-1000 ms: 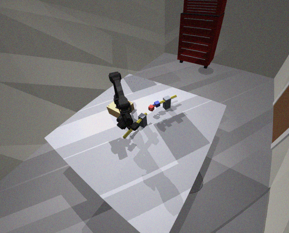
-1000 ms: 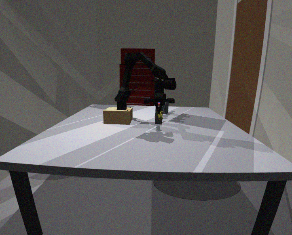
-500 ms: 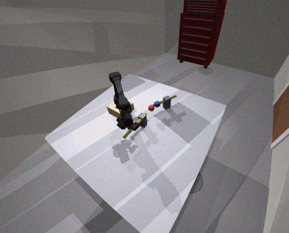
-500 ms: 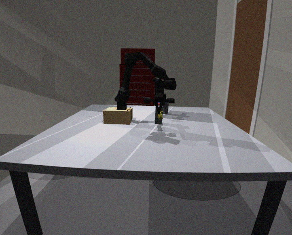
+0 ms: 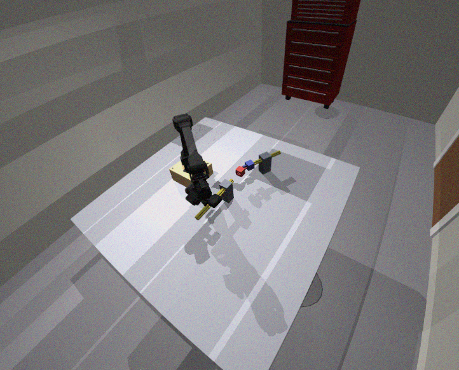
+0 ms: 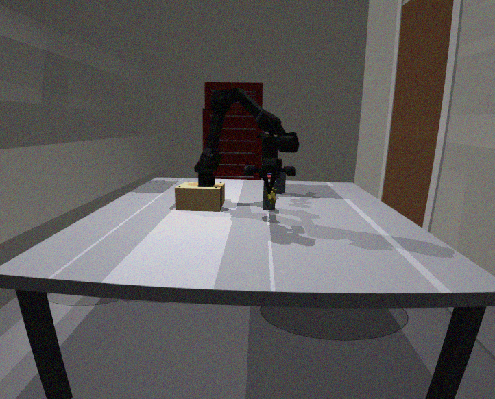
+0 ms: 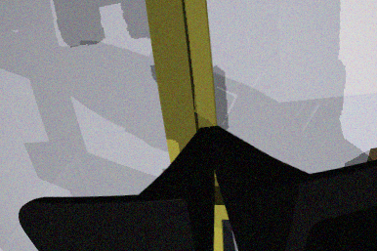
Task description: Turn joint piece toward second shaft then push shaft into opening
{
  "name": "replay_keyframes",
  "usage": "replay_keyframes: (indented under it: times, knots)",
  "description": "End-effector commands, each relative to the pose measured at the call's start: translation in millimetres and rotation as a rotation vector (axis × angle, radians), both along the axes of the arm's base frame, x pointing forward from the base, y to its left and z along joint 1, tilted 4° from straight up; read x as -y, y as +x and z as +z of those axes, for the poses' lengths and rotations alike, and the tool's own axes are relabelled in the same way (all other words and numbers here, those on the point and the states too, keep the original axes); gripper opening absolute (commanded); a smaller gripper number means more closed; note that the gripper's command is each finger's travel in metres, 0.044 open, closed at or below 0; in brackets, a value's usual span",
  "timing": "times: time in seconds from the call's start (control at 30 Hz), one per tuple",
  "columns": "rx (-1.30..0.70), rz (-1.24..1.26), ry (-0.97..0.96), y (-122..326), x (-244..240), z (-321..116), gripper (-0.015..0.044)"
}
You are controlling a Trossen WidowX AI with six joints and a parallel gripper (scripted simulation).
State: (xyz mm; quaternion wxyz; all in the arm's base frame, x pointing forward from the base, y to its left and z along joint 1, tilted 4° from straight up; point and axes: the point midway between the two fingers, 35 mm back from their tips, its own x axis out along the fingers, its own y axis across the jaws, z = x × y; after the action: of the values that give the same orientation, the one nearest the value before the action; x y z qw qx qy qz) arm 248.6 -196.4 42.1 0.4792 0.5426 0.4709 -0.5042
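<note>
The yellow second shaft (image 5: 199,216) (image 6: 272,196) (image 7: 171,41) runs through the near grey block (image 5: 228,193) (image 6: 269,205), with its long end on the side away from the joint. My gripper (image 6: 270,189) (image 7: 209,136) is shut and empty. Its tips are at the long part of the shaft, seen over it in the wrist view; contact cannot be told. The far grey block (image 5: 266,164) (image 6: 280,186) carries the first shaft (image 5: 276,153). On its end are a blue piece (image 5: 249,164) and the red joint piece (image 5: 239,171) (image 6: 269,175). A gap separates the red piece from the second shaft's tip; its opening is too small to judge.
The arm stands on a wooden box (image 5: 179,175) (image 6: 198,199) on the table (image 5: 162,259) (image 6: 175,253), beside the shafts. Arm shadows cross the table. A red tool cabinet (image 5: 313,59) (image 6: 234,148) stands on the floor beyond.
</note>
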Motion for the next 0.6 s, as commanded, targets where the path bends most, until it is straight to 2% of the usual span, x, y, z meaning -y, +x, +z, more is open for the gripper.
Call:
replay_keyframes:
  times: [0.0,0.23,0.37,0.5,0.57]
  knots:
    - [-0.002,0.000,0.004,0.3,-1.7,-3.7,0.0000]
    - [-0.005,0.000,0.004,0.5,-1.6,-3.6,0.0000]
    - [-0.015,-0.003,0.024,-0.5,0.4,25.0,0.0000]
    - [-0.015,-0.003,0.026,-0.6,0.3,27.2,0.0000]
    - [-0.014,0.020,0.025,-0.5,0.5,28.6,0.0052]
